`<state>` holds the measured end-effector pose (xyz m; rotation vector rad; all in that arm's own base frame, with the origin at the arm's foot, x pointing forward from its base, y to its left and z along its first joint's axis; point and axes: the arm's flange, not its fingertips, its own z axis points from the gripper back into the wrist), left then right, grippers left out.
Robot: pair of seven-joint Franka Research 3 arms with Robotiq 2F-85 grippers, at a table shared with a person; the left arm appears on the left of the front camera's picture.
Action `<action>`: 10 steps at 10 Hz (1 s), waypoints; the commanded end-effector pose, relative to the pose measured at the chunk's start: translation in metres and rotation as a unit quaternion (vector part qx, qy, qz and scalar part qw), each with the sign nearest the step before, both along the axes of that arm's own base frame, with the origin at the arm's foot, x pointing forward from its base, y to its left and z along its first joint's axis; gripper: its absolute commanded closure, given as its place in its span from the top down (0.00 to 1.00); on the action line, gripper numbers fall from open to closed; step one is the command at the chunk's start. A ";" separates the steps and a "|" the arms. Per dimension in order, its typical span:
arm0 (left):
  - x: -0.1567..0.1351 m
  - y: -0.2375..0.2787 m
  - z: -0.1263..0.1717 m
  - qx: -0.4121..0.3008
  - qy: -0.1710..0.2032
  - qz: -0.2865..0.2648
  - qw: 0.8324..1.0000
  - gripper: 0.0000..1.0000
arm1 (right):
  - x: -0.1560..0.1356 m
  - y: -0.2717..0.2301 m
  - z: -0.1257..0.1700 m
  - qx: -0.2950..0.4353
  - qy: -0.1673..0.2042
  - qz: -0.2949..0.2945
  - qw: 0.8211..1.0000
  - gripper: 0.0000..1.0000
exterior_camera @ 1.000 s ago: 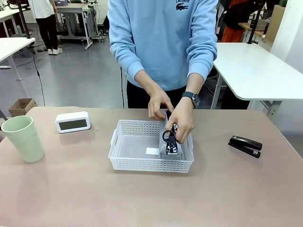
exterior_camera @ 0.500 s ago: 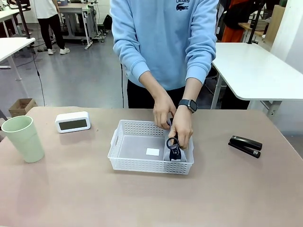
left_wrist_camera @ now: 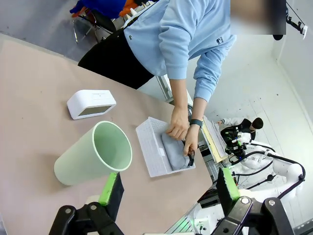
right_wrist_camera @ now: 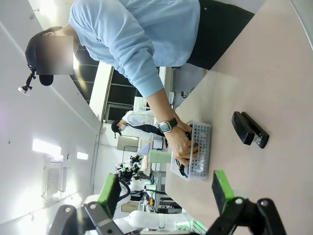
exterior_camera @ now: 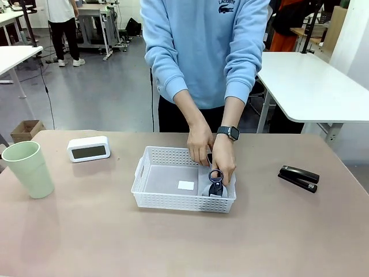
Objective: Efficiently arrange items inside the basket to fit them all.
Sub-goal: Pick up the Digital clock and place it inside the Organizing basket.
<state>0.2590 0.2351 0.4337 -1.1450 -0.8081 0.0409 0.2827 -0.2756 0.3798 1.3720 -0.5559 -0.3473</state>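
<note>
At basket (exterior_camera: 151, 173) right end, case (exterior_camera: 203, 185) crosswise

Table (exterior_camera: 86, 242): light brown top. Standing directly on it:
- green cup (exterior_camera: 29, 168), upright, at the left edge
- white block (exterior_camera: 89, 148) with a dark face, beyond the cup
- white basket (exterior_camera: 173, 202), centre
- black stapler (exterior_camera: 298, 178), lying flat on the right, well apart from the basket

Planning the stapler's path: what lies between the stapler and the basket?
Nothing: in the front view, bare table separates the stapler from the basket.
</note>
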 end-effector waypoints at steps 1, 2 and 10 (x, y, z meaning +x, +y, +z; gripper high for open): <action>0.001 0.001 0.001 -0.001 -0.015 -0.001 1.000 1.00 | -0.003 0.001 0.003 0.002 0.008 0.006 1.000 1.00; 0.001 0.001 0.001 -0.001 -0.015 -0.001 1.000 1.00 | -0.003 0.001 0.003 0.002 0.008 0.006 1.000 1.00; 0.016 -0.006 0.020 0.043 0.007 -0.040 0.998 1.00 | -0.003 0.001 0.003 0.002 0.008 0.006 1.000 1.00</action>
